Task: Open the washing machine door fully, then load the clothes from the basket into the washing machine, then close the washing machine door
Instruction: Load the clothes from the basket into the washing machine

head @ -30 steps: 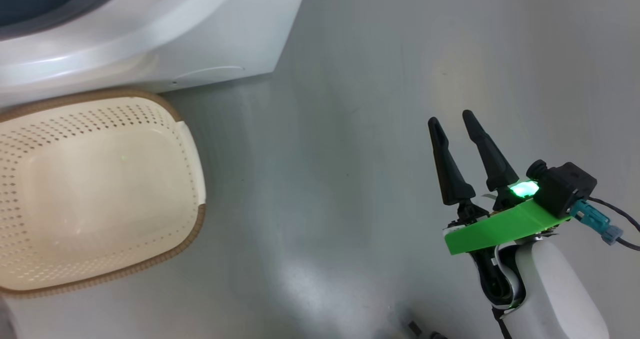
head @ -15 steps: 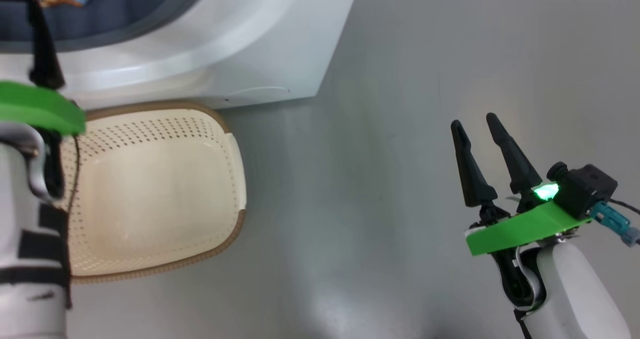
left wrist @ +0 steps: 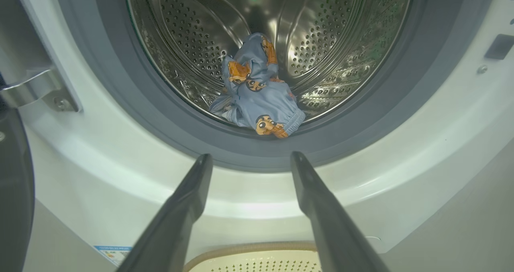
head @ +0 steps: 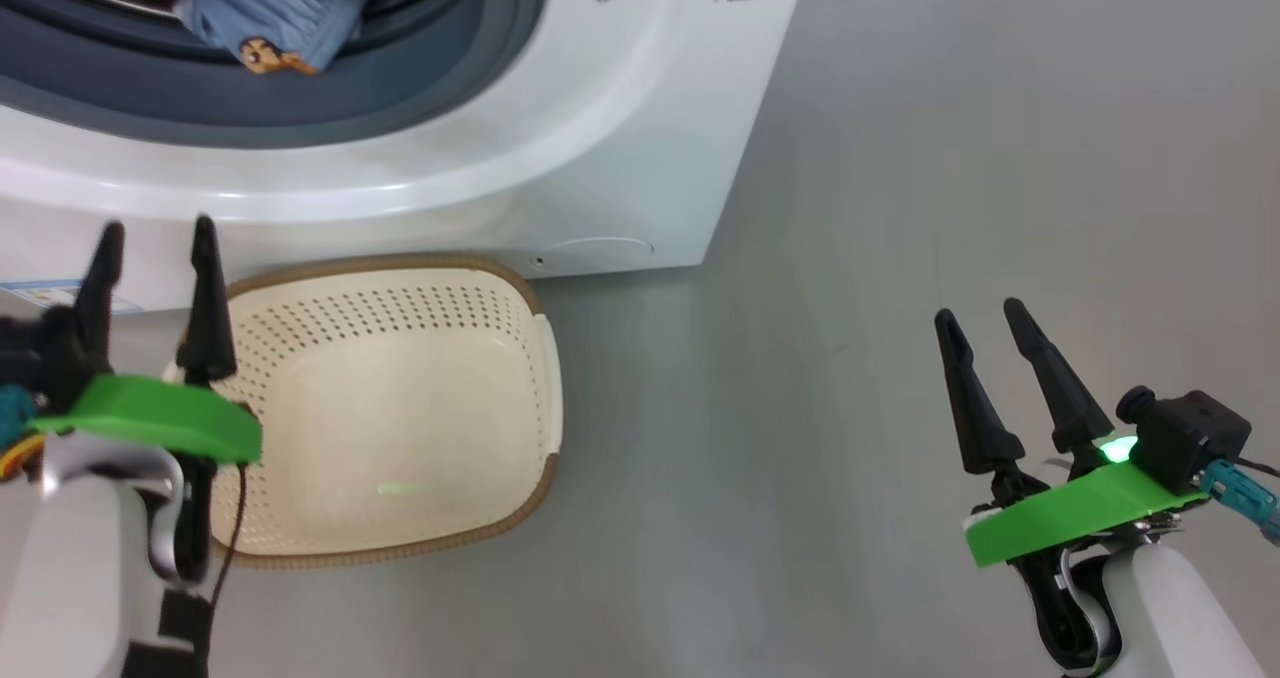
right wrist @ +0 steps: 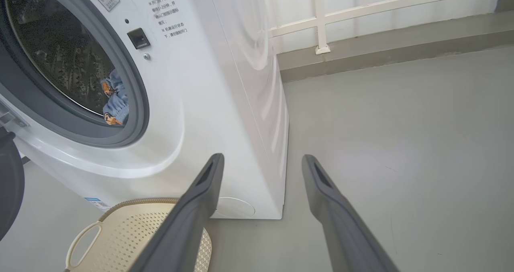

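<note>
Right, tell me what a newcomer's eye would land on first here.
First, the blue printed clothes lying at the front of the steel drum of the washing machine. Below, the cream basket sits empty on the grey floor, the left gripper open at its left edge, the right gripper open far to its right.

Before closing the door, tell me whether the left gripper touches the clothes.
Apart. Left wrist view: the open left gripper ends short of the clothes, grey gasket showing between them.
</note>
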Controlling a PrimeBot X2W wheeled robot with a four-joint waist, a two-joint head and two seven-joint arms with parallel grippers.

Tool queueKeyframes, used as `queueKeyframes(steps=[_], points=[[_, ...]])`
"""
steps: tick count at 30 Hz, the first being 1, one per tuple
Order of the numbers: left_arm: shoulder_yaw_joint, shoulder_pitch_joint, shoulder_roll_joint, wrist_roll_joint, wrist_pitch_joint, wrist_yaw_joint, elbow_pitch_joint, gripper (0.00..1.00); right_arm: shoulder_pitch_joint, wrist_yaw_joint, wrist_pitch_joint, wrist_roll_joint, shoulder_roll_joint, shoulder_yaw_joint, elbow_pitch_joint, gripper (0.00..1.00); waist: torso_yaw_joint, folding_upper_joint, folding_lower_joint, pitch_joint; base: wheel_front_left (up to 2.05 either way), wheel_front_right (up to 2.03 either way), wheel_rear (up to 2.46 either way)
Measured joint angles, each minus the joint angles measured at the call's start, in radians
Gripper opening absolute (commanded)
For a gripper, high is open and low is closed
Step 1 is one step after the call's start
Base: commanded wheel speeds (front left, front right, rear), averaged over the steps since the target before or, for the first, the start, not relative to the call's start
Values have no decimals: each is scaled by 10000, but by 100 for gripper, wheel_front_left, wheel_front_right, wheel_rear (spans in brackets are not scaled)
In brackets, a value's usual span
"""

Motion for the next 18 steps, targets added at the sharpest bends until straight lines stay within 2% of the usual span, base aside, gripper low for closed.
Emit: queueKeyframes(steps=[18], points=[[19,2595,-226,-121,2,0,-1175,100,921,0,0,0,-297,-184,153,100,503,0,-1,-1404,0,0,0]])
